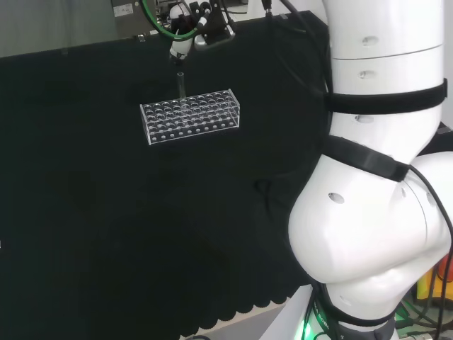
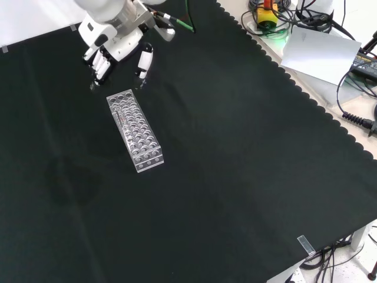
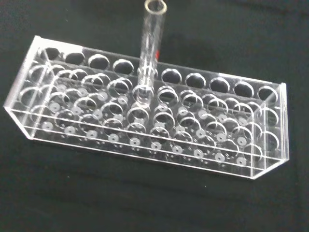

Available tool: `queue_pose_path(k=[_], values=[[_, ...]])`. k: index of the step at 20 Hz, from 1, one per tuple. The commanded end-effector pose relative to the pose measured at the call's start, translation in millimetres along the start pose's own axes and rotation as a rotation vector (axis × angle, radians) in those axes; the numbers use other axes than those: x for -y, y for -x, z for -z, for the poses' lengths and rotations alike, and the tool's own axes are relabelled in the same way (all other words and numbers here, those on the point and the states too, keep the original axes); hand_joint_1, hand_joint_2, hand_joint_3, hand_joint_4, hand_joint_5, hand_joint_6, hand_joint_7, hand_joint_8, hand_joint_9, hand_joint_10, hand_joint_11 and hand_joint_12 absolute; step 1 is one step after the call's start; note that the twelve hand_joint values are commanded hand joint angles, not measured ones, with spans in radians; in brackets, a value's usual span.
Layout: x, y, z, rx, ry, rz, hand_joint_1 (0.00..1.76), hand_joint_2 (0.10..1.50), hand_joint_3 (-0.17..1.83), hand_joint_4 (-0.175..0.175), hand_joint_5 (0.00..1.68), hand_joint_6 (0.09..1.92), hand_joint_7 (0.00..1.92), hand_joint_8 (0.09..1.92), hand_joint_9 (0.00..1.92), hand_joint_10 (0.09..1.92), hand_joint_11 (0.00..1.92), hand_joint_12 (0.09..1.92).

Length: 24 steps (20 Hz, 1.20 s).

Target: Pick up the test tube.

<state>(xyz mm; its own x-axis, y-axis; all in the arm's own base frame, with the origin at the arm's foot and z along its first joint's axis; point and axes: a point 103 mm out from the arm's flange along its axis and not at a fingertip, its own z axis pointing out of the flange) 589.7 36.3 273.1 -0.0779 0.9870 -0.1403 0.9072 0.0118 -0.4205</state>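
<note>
The test tube (image 3: 149,48) is a slim, clear glass tube with an open round mouth at its top and a small red mark on its side. It stands upright in a hole of the clear plastic rack (image 3: 145,121), near the middle of the rack's length, with its lower end seated among the rack's holes and most of its length rising above the top plate. In the head view the test tube (image 1: 181,88) stands at the rack's (image 1: 190,117) far long side.
</note>
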Motion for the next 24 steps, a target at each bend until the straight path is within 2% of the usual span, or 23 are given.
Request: queue_pose_path(k=[1,15,21,24], values=[[-10,6,-17,0.011,-0.059,-0.013,0.78,1.07,-0.17,-0.134,0.50,0.11,0.53,0.89,0.51,0.83,0.11,1.57],[-43,-12,-38,0.036,-0.109,-0.004,0.80,1.06,-0.17,-0.131,0.52,0.18,0.58,0.87,0.53,0.81,0.11,1.56],[-50,-18,-45,0.079,-0.131,0.006,0.81,1.06,-0.17,-0.132,0.47,0.32,0.60,0.88,0.52,0.81,0.11,1.56],[-50,-19,-48,0.087,-0.141,0.009,0.82,1.06,-0.17,-0.136,0.44,0.46,0.69,0.87,0.54,0.80,0.11,1.56]])
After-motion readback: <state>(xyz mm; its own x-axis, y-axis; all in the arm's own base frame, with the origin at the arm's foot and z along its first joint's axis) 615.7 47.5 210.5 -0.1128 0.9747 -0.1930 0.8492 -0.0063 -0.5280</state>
